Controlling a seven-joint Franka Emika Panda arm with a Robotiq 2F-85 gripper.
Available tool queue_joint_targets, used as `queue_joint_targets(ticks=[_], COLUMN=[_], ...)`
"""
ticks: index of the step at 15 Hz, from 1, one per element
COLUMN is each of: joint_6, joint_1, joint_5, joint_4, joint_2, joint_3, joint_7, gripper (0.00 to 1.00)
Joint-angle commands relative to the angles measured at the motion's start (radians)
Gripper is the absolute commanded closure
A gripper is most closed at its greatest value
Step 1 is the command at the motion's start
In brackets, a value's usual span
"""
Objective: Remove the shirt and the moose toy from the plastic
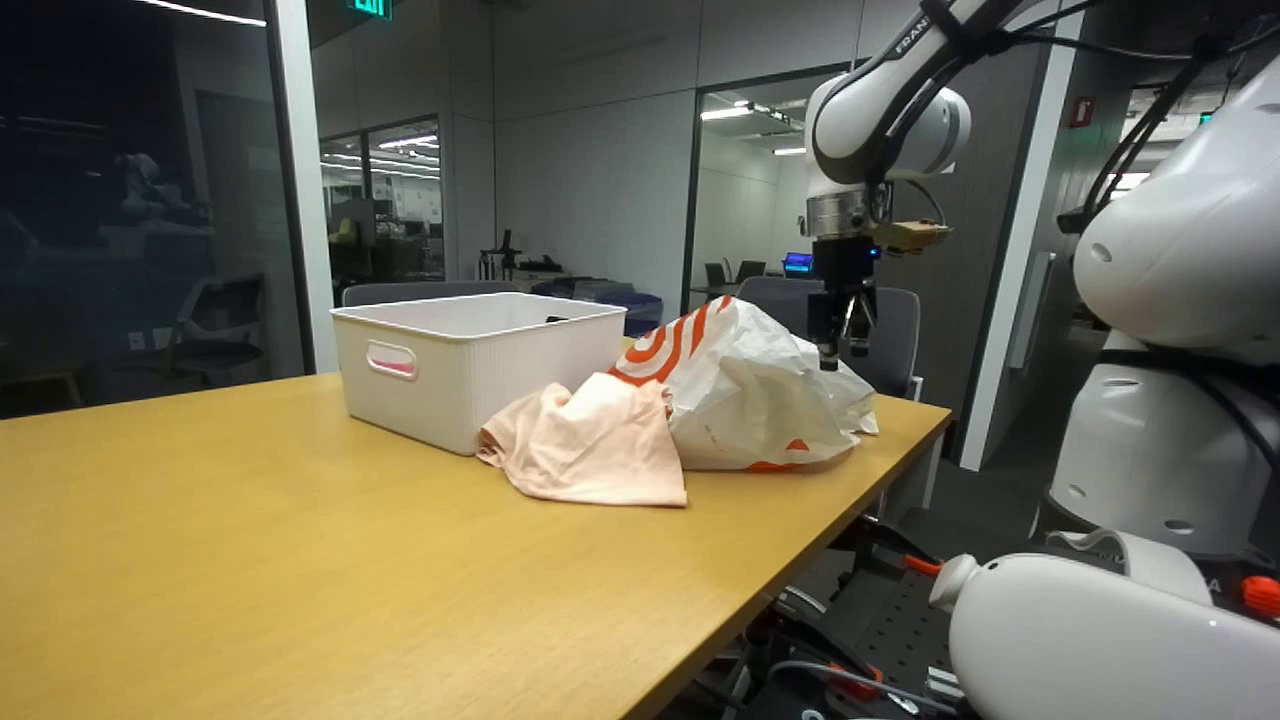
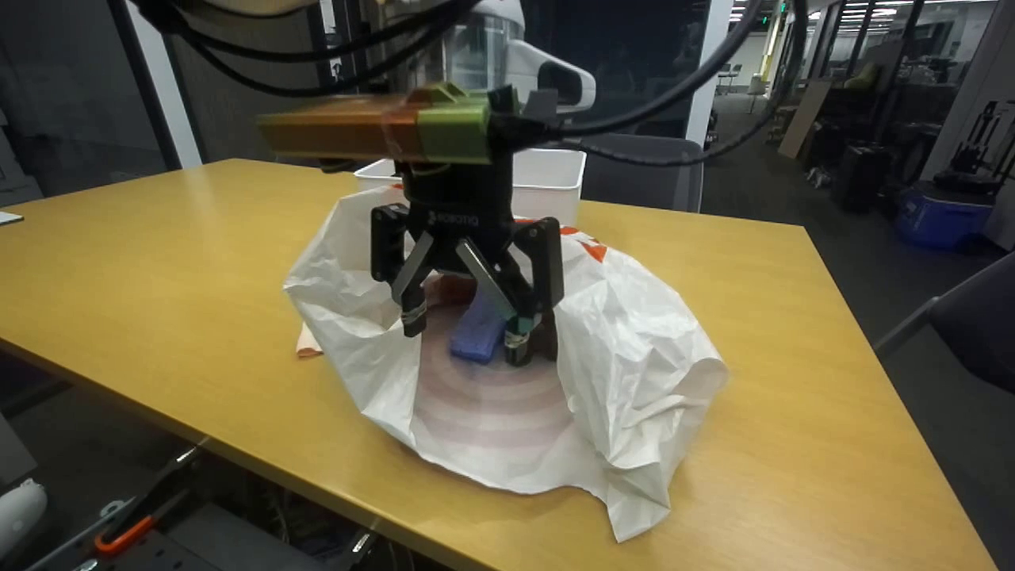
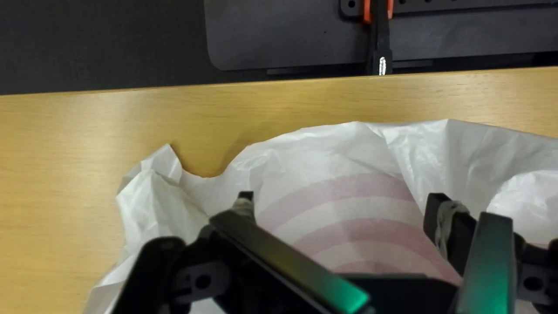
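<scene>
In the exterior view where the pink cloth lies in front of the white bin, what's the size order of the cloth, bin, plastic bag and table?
Largest: table
Too alike to rank: white bin, plastic bag
Smallest: pink cloth

in an exterior view my white, rounded forearm [image 1: 872, 105] slants in from one o'clock; below it my silver, cylindrical wrist [image 1: 838, 214] hangs upright. my black, two-fingered gripper [image 2: 465, 335] points to six o'clock, its dark, wrapped fingers [image 2: 413, 317] well apart.
</scene>
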Motion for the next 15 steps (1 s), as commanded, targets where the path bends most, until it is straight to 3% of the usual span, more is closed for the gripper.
queue_joint_targets(ticks=[1,6,9,15], joint_6=[-0.003,0.038,0.161,0.392], joint_1=[0.014,0.061,0.088,0.151], joint_5=[0.016,0.136,0.232,0.406], joint_4=[0.008,0.021,0.028,0.071], joint_2=[0.015,0.076,0.146,0.318], joint_3=[-0.006,-0.038,-0.048,-0.062], joint_7=[-0.012,-0.051,-0.070,-0.239], gripper=[0.00,0.00,0.00,0.00])
